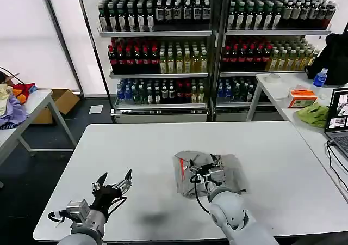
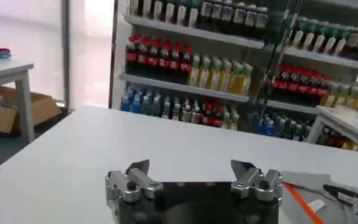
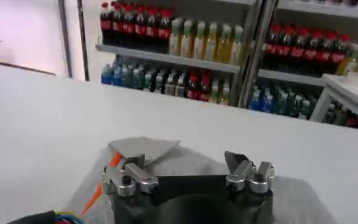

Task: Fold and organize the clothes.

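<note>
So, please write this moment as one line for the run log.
T-shirt: folded on white table | right gripper: over T-shirt, fingers open | left gripper: above bare table near front-left, fingers open, holding nothing

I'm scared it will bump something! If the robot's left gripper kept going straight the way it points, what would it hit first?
Probably nothing soon. The open left gripper points across bare white table; the drinks shelves stand far beyond.

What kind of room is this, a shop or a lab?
Probably a lab dressed as a shop: shelves stocked with bottled drinks stand behind plain white worktables, a laptop sits on a side table, and a folded T-shirt lies under the right gripper.
</note>
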